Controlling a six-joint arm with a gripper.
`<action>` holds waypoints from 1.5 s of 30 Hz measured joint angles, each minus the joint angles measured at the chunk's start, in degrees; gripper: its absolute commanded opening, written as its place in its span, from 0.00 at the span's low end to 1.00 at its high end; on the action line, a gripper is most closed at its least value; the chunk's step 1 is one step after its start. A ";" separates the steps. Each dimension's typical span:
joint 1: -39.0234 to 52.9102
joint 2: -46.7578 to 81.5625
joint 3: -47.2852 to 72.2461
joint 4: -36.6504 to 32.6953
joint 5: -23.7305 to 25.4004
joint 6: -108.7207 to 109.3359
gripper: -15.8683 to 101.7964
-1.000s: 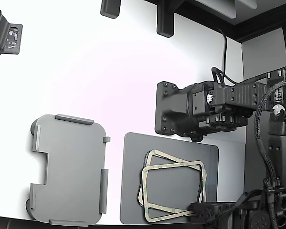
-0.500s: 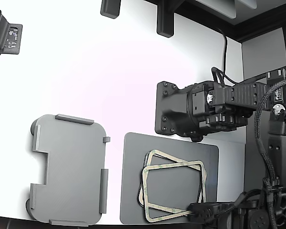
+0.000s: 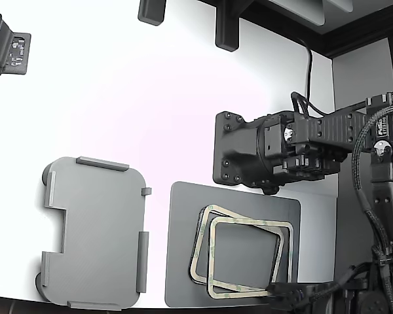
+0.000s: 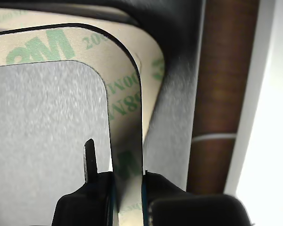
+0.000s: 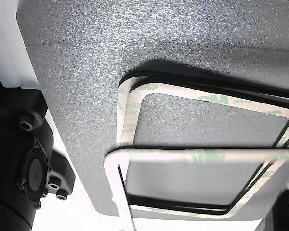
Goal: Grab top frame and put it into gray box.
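green "3M" on top frame, digits unclear

Top frame looks like matt cream paper with green print, dark mat grainy and rough, gray box finely textured matt plastic, table smooth white

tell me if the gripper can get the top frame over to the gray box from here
Probably yes. The gripper looks shut on the top frame's edge, which appears raised off the second frame on the dark mat. The gray box lies empty at the exterior view's left, with bare white table between.
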 measured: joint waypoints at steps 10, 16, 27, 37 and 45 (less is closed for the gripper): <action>-13.18 1.67 -10.81 2.99 7.65 23.82 0.04; -20.74 2.29 -14.15 4.48 19.51 42.54 0.04; -34.98 7.12 -15.03 4.48 27.95 93.96 0.03; -48.69 8.26 -10.63 4.22 18.72 142.73 0.03; -56.69 1.41 -14.59 4.48 11.87 180.00 0.03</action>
